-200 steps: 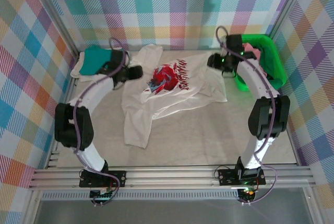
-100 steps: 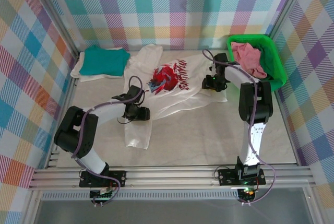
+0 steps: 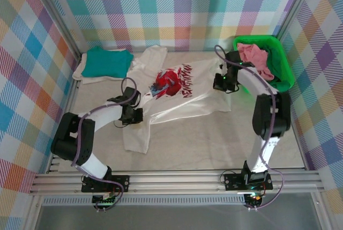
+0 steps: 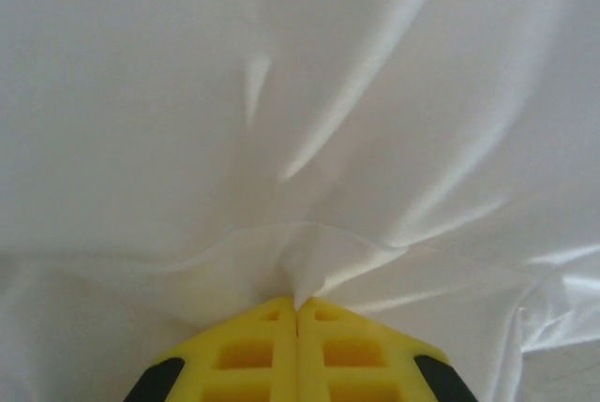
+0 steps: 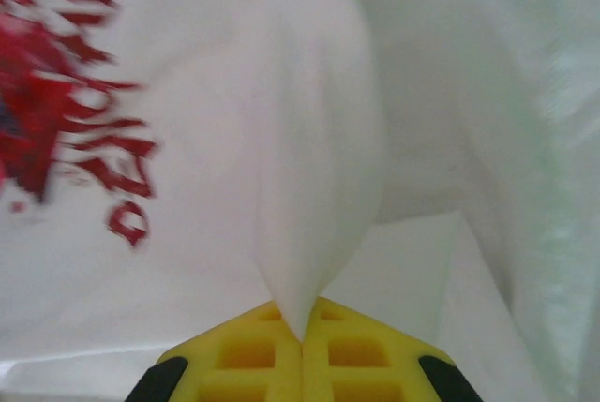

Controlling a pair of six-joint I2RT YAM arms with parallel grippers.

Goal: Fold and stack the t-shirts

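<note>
**Top external.**
- White t-shirt: spread wrinkled over the middle of the table, chest graphic up, one end trailing toward 7 o'clock.
- My left gripper: down on the shirt's 8 o'clock edge.
- My right gripper: holding up its 3 o'clock edge.
- Teal t-shirt: folded at the table's 10 o'clock, lying on a cream t-shirt.
- Pink t-shirt: heaped in the green basket at 2 o'clock.

**Left wrist.**
- My yellow fingers are pressed together with no gap, pinching a small peak of plain white cloth.
- Creases fan out from the pinch toward 12 and 2 o'clock.

**Right wrist.**
- My fingers are closed tight on a tapered fold of the white shirt, which rises toward 12 o'clock.
- Red lettering: blurred, at 10 o'clock.
- More white folds lie at 2 o'clock.
</note>
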